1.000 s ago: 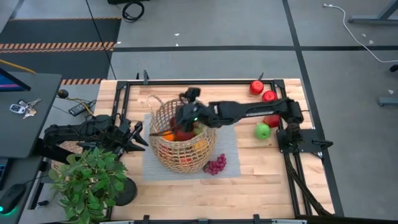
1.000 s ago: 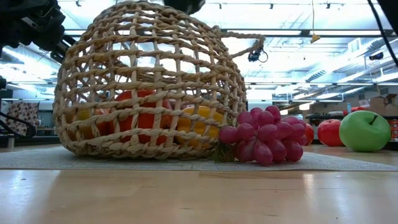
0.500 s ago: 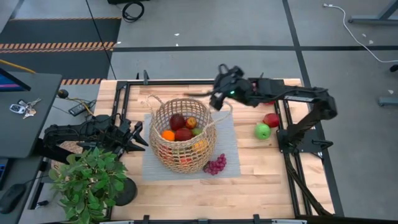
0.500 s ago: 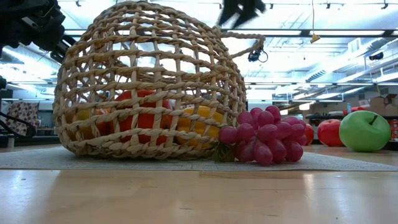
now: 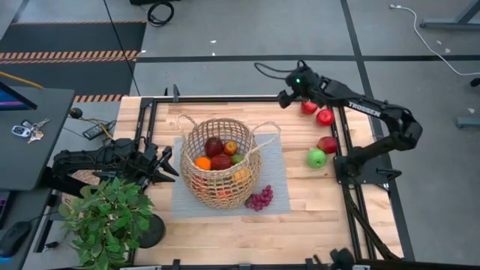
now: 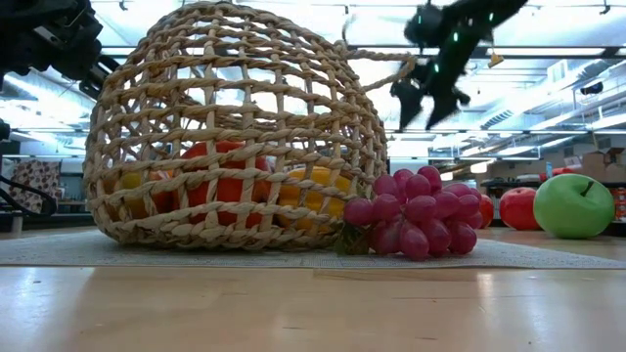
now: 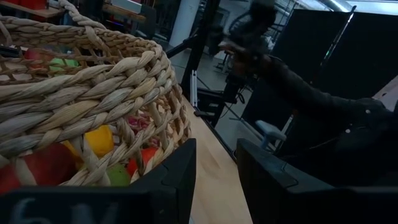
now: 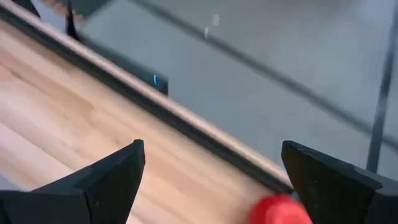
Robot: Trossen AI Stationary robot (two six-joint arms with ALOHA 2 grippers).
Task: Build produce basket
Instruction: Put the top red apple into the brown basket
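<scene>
Wicker, tan and open-woven, forms the round basket (image 5: 220, 161), which sits on a grey mat (image 5: 274, 161) in the middle of the pale plank surface (image 5: 300, 217), with two thin loop handles. Inside lie smooth, glossy produce pieces: a dark red fruit (image 5: 214, 145), an orange (image 5: 202, 162), a red apple (image 5: 222, 161) and something yellow (image 6: 318, 181) low against the weave. Knobbly purple grapes (image 5: 259, 198) rest on the mat, touching the basket's foot.

The right hand (image 5: 286, 97) hangs over the far edge of the surface, its dark fingers (image 8: 102, 177) spread wide and holding nothing. Just beside it sit two shiny red apples (image 5: 309, 106); farther from it lie another red one (image 5: 327, 144) and a green apple (image 5: 316, 158).

The left hand (image 5: 166, 165) waits near the basket's side, its blocky fingers (image 7: 171, 180) set narrow, gripping nothing. A leafy potted plant (image 5: 105, 217) stands near it.
</scene>
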